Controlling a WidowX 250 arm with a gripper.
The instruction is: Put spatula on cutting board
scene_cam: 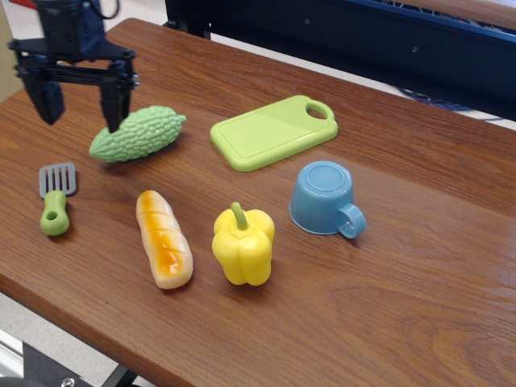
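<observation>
Counting one spatula (56,198), one cutting board (272,131)

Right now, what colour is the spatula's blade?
Grey; the spatula has a lime-green handle, shown in the observation image.

A wooden table (419,266) with reddish-brown grain fills most of the view, its near edge running from 9 o'clock down toward 6 o'clock. Soft glare lies on the wood toward 3 o'clock. Behind it, from 12 to 2 o'clock, stands a dark blue panel (387,40). Pale speckled floor (28,28) shows at 11 o'clock, beside a red object (60,5).
</observation>
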